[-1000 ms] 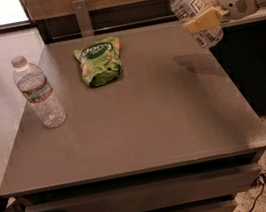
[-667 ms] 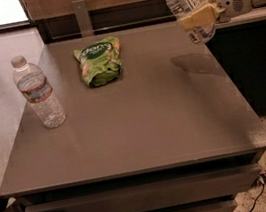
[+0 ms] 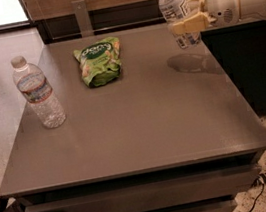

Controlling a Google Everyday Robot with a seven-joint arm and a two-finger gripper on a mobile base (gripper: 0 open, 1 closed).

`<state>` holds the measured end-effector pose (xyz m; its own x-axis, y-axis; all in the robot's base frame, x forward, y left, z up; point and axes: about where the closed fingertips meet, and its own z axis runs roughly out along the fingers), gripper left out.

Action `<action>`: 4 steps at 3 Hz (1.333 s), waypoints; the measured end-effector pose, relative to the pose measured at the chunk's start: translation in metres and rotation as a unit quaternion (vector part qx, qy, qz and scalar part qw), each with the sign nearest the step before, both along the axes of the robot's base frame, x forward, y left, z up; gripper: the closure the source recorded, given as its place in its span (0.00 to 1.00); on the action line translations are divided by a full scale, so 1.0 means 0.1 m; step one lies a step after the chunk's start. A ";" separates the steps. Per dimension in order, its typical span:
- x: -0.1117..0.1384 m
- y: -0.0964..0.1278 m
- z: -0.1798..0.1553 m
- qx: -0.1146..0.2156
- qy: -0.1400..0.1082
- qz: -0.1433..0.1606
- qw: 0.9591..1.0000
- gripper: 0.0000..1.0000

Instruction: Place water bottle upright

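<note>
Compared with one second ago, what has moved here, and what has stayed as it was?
The hand, shut on the water bottle, moved a little to the left in the picture, above the far right corner of the table. The water bottle turned a little more upright and is still held in the air. The other bottle and the bag stayed where they were.
</note>
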<state>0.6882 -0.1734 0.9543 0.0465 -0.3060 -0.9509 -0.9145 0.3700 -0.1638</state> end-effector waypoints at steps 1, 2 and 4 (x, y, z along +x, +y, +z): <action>-0.01 0.09 -0.15 0.036 -0.008 0.017 0.999 1.00; -0.02 0.18 -0.25 0.062 -0.021 0.032 0.997 1.00; -0.04 0.42 -0.40 0.090 -0.042 0.056 0.993 1.00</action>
